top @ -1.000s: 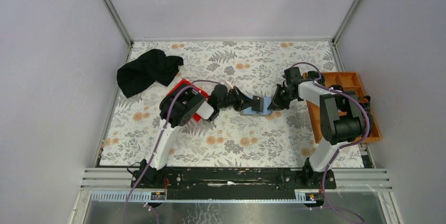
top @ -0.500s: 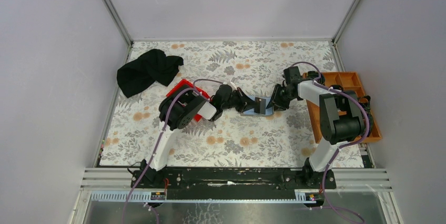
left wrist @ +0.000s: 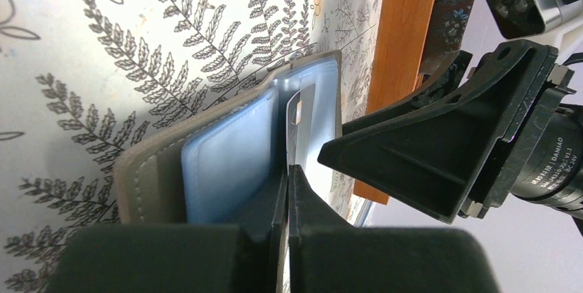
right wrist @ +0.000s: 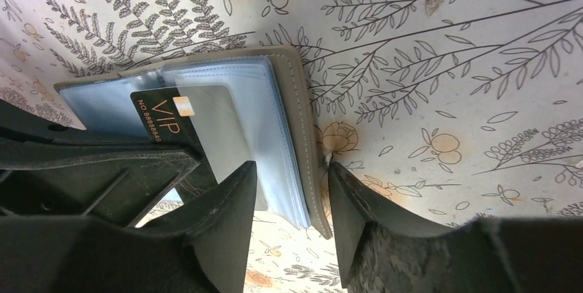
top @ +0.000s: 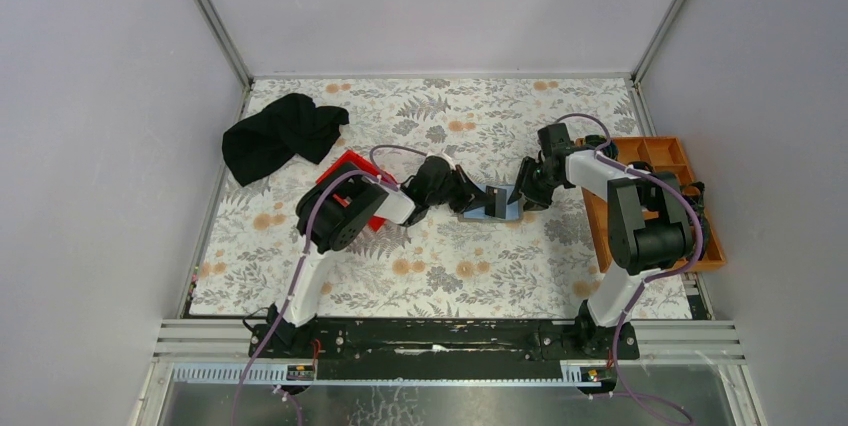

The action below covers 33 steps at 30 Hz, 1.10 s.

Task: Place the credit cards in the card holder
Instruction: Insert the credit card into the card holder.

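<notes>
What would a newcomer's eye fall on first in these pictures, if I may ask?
Mid-table, both arms meet over the open grey card holder, a black VIP card partly inside its clear sleeves. The left hand pinches the card; the right hand straddles the cover, open.

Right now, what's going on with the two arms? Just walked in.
Both arms are working on the grey card holder, which is open on the floral tabletop. The left gripper is shut on a black VIP card. The card sits partly under one sleeve. The right gripper is open, with its jaws on either side of the holder's outer edge, gripping nothing.
</notes>
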Each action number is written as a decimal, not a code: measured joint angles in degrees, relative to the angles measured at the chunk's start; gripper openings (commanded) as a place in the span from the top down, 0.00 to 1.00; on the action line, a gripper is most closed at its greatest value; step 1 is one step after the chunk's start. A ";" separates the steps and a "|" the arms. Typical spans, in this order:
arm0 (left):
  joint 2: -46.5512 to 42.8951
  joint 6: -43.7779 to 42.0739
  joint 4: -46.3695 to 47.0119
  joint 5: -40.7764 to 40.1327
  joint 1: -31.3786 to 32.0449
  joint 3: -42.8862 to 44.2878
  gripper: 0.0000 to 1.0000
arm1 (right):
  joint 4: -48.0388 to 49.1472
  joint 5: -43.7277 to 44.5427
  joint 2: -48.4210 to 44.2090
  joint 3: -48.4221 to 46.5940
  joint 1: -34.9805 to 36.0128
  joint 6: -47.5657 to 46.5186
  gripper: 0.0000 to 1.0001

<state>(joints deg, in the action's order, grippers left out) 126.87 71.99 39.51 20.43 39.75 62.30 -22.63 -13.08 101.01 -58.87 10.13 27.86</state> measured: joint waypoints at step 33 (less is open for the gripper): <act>-2.60 -7.43 -12.07 -2.78 0.92 3.37 0.77 | -1.88 12.66 -1.75 0.00 0.72 -0.37 0.85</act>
<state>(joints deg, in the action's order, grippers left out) 124.27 64.55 27.44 17.65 40.66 65.67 -24.51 -0.43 99.26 -58.87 10.85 27.49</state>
